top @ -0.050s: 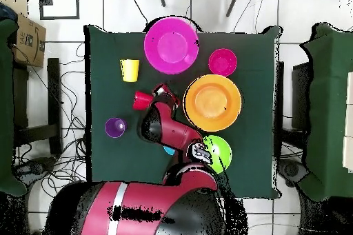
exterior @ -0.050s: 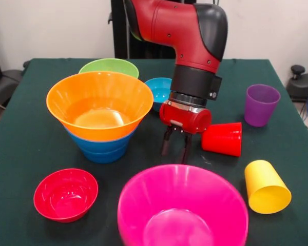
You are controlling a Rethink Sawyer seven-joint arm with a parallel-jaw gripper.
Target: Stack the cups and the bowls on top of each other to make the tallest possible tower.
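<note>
- Near edge: large pink bowl (exterior @ -0.050s: 182, 207), empty on the tabletop (exterior @ -0.050s: 20, 148); small red bowl (exterior @ -0.050s: 65, 194) to its left.
- Middle: tool (exterior @ -0.050s: 176, 147) just behind the pink bowl, fingers fully open, holding nothing; a rim grasp likely comes next.
- Left, farther: tower (exterior @ -0.050s: 100, 113), orange bowl (exterior @ -0.050s: 99, 102) nested on blue bowls, awaiting the pink.

From the front view we look low and close across the green table (exterior @ -0.050s: 20, 154), facing the red arm (exterior @ -0.050s: 179, 25) that comes down from the top edge. In the overhead view we look straight down from high up, taking in the whole table (top @ -0.050s: 103, 170) and the floor around it. We see the same tabletop in both, turned half round between them.
</note>
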